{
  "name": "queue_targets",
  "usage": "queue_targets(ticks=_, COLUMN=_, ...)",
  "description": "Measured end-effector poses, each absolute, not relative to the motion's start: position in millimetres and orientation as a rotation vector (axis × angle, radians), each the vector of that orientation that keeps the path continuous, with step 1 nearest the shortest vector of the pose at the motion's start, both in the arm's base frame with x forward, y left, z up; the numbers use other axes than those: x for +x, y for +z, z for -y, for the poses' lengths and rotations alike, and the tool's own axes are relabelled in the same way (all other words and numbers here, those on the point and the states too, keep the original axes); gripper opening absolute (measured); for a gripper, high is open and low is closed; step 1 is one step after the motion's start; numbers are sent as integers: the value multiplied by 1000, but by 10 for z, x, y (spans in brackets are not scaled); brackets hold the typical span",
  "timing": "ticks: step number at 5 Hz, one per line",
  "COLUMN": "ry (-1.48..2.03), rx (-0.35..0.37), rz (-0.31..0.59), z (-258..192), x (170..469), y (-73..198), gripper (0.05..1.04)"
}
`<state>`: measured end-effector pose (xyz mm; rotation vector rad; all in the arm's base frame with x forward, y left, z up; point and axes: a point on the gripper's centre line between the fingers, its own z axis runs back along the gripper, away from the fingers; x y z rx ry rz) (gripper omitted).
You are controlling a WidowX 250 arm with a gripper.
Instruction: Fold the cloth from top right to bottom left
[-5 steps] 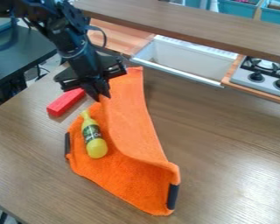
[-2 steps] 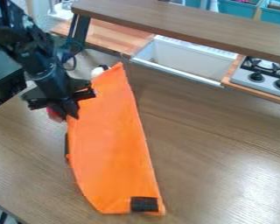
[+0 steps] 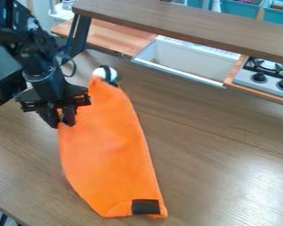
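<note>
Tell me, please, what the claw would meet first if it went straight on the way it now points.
Pointing down, the claw would probably meet the orange cloth first, at its upper left edge, or the table just beside it; the depth there is unclear.

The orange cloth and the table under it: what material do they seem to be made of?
The cloth looks like matt, soft fabric, perhaps microfibre: its surface seems fuzzy and its edges bend. The table seems wood or laminate, satin in finish: it shows brown grain and a soft glare.
</note>
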<state>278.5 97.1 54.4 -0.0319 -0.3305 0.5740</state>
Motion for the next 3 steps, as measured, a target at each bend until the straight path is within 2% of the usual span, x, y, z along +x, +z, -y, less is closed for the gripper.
queue_targets(ticks=1, ry=582, rx=-18, rz=314, z=-1004, x=2856, y=556, gripper=823)
queue_targets(ticks=2, ry=589, rx=-14, rz=316, z=-969, x=2899, y=590, gripper=1008)
queue_targets(ticks=3, ry=600, rx=-10, rz=283, z=-899, x=2948, y=712, gripper=1004)
